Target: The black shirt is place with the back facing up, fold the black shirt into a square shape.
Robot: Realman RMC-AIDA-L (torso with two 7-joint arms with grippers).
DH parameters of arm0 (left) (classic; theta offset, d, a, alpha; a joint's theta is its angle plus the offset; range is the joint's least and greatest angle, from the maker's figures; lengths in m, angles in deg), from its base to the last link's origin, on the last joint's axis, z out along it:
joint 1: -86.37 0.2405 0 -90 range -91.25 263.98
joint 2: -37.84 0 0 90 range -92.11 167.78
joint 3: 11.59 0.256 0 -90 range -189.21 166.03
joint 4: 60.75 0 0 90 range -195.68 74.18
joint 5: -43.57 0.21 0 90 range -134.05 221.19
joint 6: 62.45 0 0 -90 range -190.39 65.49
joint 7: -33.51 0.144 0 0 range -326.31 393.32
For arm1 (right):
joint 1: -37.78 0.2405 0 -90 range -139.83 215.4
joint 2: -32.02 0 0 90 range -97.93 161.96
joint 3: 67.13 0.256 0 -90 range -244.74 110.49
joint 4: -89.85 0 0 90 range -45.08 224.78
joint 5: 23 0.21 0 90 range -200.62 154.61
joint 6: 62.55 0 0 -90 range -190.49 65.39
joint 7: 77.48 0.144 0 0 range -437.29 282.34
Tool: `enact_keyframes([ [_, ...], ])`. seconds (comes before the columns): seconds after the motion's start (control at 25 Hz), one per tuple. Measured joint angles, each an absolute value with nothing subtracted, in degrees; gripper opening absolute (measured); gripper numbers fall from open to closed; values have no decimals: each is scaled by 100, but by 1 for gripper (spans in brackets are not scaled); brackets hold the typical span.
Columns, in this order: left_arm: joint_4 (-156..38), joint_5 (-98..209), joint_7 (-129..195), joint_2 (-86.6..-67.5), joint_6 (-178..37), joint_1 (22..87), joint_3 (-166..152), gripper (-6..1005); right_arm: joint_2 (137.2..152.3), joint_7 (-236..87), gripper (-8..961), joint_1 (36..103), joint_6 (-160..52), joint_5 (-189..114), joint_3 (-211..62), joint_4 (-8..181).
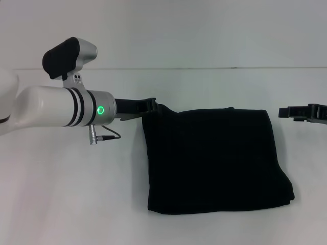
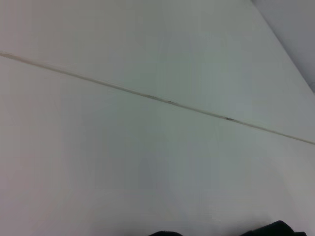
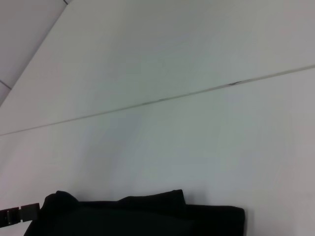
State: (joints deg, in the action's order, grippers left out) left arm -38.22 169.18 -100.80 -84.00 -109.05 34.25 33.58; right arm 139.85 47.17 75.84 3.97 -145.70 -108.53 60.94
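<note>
Head view: black shirt (image 1: 214, 161) lies folded into a roughly square block on the white counter (image 1: 76, 204), about center, slightly to robot's right. Edges mostly straight; near-right corner bulges out a bit, far-left corner is lifted/bunched.

Left gripper (image 1: 151, 106) reaches in from the left w/ its tip at that far-left corner of the shirt, touching the fabric. It looks pinched on the cloth, but black on black, so can't tell for sure if it's closed or parted. White arm segment behind it w/ green ring light (image 1: 100, 109) lit, small cable plug hanging under it.

Right gripper (image 1: 286, 113) sits near the right frame edge, just beside the shirt's far-right corner but apart from it, not touching. Finger state can't tell.

Left wrist view: almost all bare counter w/ a thin seam line (image 2: 157, 98) crossing it; only dark slivers at the frame edge, can't ID them.

Right wrist view: shows the shirt's edge (image 3: 147, 214) as a low dark band w/ small humps, plus the other arm's gripper tip at its far end, which the head view confirms. Same seam line visible here.

No brands, labels or readable text anywhere.
</note>
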Motion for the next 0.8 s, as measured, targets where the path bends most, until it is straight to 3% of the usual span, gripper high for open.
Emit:
enact_keyframes([
  [0.8, -3832, 16861, -10136, -8355, -10877, 3419, 3351, 60, 13986, 4706, 654, 7602, 384, -14570, -10852, 6092],
])
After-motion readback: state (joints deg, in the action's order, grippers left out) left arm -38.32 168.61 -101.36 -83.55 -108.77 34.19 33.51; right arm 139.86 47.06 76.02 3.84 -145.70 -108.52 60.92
